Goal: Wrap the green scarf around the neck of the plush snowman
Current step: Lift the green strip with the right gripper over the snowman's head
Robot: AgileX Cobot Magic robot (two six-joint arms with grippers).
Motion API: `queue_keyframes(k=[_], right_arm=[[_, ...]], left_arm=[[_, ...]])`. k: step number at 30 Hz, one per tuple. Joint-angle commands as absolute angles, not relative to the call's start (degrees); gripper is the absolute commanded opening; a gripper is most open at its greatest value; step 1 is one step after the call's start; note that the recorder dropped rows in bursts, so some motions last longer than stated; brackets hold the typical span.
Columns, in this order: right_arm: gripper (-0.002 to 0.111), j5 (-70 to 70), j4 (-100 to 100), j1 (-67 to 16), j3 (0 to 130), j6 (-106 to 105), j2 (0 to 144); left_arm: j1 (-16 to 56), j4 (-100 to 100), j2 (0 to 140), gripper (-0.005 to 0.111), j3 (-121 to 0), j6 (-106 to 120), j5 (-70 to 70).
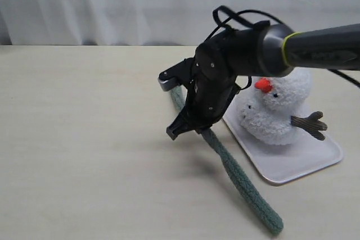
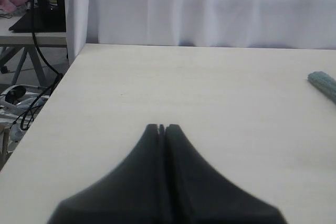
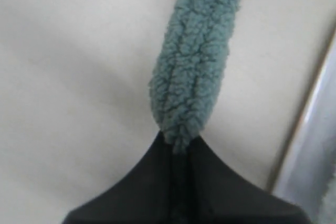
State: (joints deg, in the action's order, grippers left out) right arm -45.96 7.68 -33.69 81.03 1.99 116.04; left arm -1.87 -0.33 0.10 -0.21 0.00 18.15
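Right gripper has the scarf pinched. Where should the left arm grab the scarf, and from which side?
I'd take the green scarf near its rounded free end, lying flat on the table. Come down from above on its left in the exterior view, pinching across the narrow width; the tray with the plush snowman crowds its right, and the right gripper holds it further up.

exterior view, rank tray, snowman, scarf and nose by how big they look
1. tray and snowman: too close to rank, each partly hidden
2. scarf: longest, but narrow
3. nose: smallest
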Motion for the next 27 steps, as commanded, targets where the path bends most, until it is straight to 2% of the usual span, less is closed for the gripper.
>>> queue_keyframes(k=[1, 16, 27], right_arm=[[0.004, -49.4, 8.0, -33.5, 81.1, 1.3, 108.9], [0.004, -54.8, 10.2, -33.5, 81.1, 4.0, 88.0], [0.004, -57.5, 27.2, -33.5, 75.6, 14.3, 84.6]], left_arm=[[-2.0, -0.5, 0.0, 0.000, 0.0, 0.0, 17.6], [-2.0, -0.5, 0.0, 0.000, 0.0, 0.0, 17.6], [-2.0, -0.5, 0.0, 0.000, 0.0, 0.0, 17.6]])
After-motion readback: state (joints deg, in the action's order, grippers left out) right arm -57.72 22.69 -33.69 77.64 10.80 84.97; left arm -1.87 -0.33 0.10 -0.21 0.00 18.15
